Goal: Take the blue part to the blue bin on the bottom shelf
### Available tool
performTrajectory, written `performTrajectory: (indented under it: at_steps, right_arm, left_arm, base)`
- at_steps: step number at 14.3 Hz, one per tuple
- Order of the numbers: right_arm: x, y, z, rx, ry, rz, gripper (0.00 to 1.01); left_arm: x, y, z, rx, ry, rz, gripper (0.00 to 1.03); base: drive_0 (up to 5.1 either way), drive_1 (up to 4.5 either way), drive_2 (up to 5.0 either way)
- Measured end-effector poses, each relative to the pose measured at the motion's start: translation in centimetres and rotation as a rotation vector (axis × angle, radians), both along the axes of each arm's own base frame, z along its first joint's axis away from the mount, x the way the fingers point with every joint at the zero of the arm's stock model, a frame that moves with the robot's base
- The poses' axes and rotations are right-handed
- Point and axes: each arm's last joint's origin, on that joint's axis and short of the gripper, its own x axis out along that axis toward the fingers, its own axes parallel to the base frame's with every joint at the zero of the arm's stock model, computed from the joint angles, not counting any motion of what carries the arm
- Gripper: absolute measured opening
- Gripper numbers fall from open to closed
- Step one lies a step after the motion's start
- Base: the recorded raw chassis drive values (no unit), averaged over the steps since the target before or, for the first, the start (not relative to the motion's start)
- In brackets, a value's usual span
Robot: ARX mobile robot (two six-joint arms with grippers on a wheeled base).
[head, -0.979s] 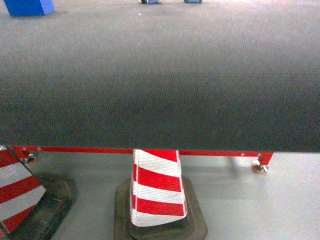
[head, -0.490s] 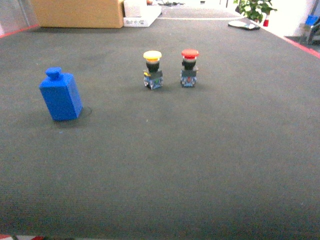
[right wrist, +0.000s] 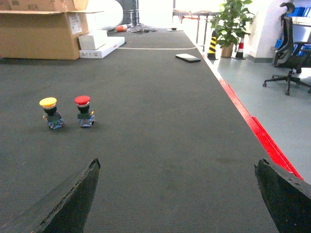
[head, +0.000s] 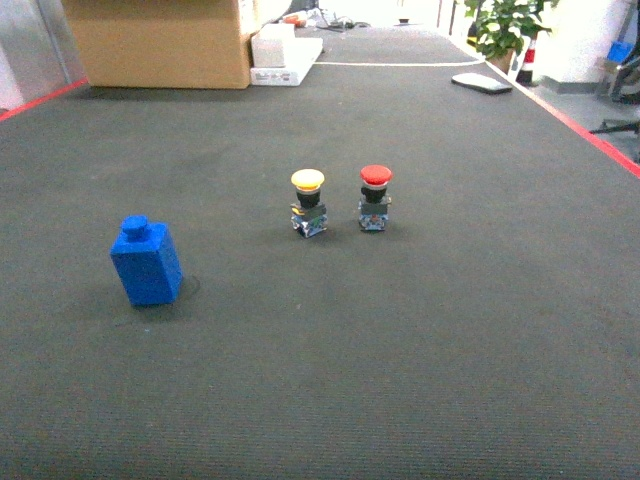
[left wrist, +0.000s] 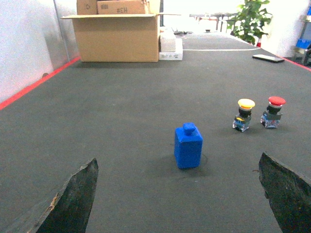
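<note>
Three small items are being displayed on the dark grey textured mat (head: 450, 330): a blue plastic block with a round stud on top (head: 147, 263), a yellow-capped push-button switch (head: 308, 203) and a red-capped push-button switch (head: 374, 198). The blue block is being shown upright at the left of the head view, well apart from the two switches, which are being shown side by side near the middle. In the left wrist view, the left gripper (left wrist: 180, 199) is being held with its two dark fingers (left wrist: 73, 201) spread wide apart, and the block (left wrist: 188, 146) is being framed between them, farther out on the mat and untouched. The right gripper (right wrist: 177, 199) is likewise being held wide apart with nothing between its fingers (right wrist: 282, 194). A brown cardboard box (head: 160, 42) and a potted green plant (head: 500, 22) are being seen at the far edge.
</note>
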Motion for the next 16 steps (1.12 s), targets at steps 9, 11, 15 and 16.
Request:
performTrajectory:
  at_steps: [9, 11, 15, 16]
  right_arm:
    - [0.0, 0.0, 0.0, 0.000, 0.000, 0.000, 0.98]
    - [0.0, 0.0, 0.0, 0.000, -0.001, 0.000, 0.98]
    - [0.0, 0.0, 0.0, 0.000, 0.001, 0.000, 0.98]
    - [0.0, 0.0, 0.0, 0.000, 0.001, 0.000, 0.98]
  left_arm:
    - [0.0, 0.0, -0.2, -0.014, 0.059, 0.037, 0.98]
    - [0.6, -0.9, -0.5, 0.004, 0.263, 0.225, 0.98]
    - [2.9, -1.6, 0.4, -0.052, 0.211, 0.250, 0.98]
    - [3.4, -1.8, 0.5, -0.057, 0.215, 0.235, 0.98]
  base:
    - [0.0, 0.00, 0.0]
    - [0.0, 0.00, 0.0]
    - [0.0, 0.00, 0.0]
    - [0.0, 0.00, 0.0]
